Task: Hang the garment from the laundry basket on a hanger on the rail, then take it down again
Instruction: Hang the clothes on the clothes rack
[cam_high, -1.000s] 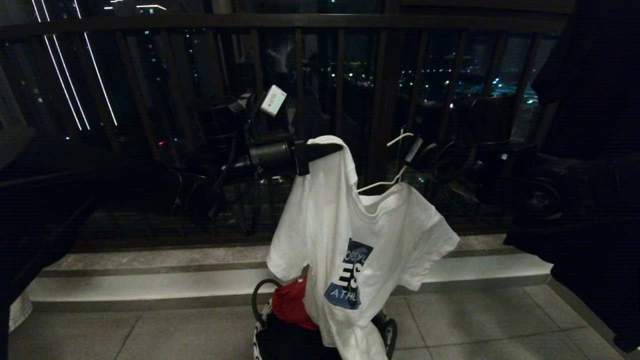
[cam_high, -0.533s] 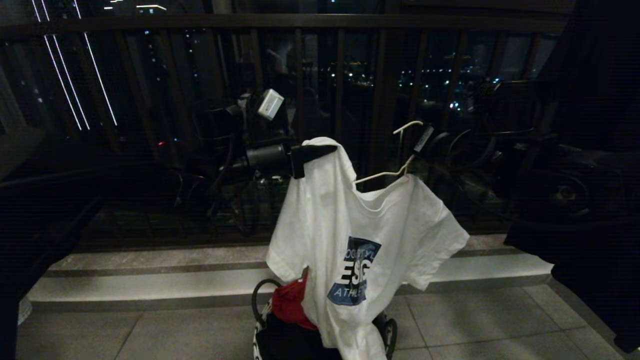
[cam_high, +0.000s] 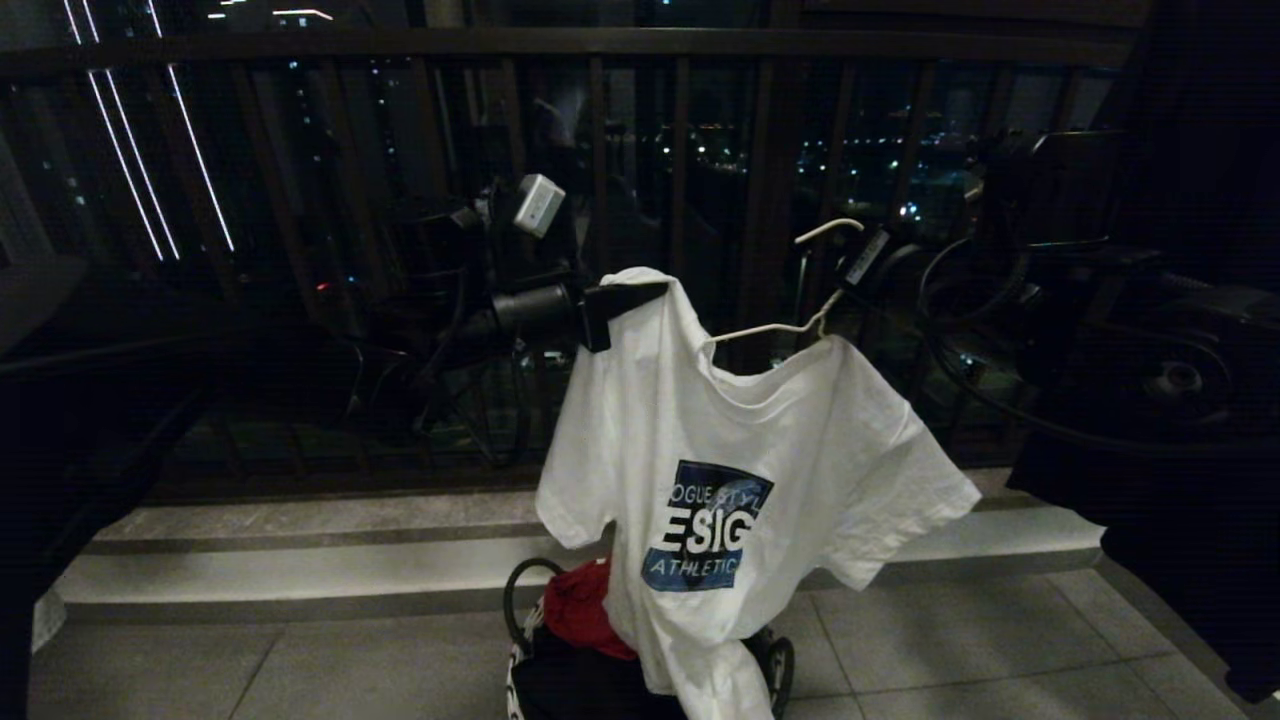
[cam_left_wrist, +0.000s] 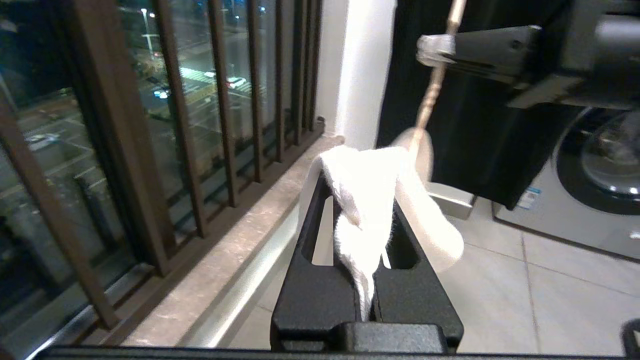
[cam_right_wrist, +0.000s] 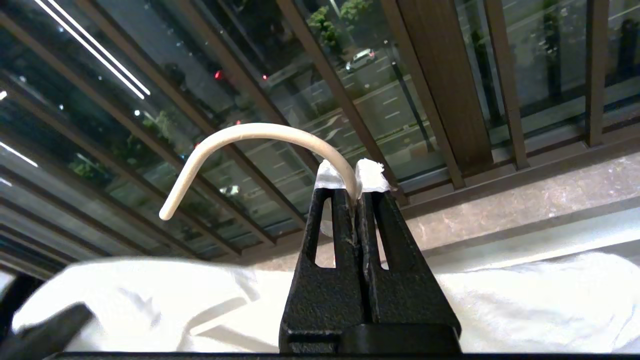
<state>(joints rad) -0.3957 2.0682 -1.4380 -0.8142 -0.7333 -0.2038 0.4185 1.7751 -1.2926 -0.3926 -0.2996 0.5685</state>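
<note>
A red cloth (cam_high: 588, 610) lies before the dark balcony railing (cam_high: 600, 45); a washing machine (cam_left_wrist: 595, 190) stands nearby.

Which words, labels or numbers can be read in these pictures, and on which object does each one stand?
"OGUE STYL", top line of the chest graphic on the T-shirt; its ends are cut off by folds.
"ESIG", large middle line of the same graphic.
"ATHLETIC", bottom line of the same graphic.
Sticker on the washing machine in the left wrist view: too small to read.
</note>
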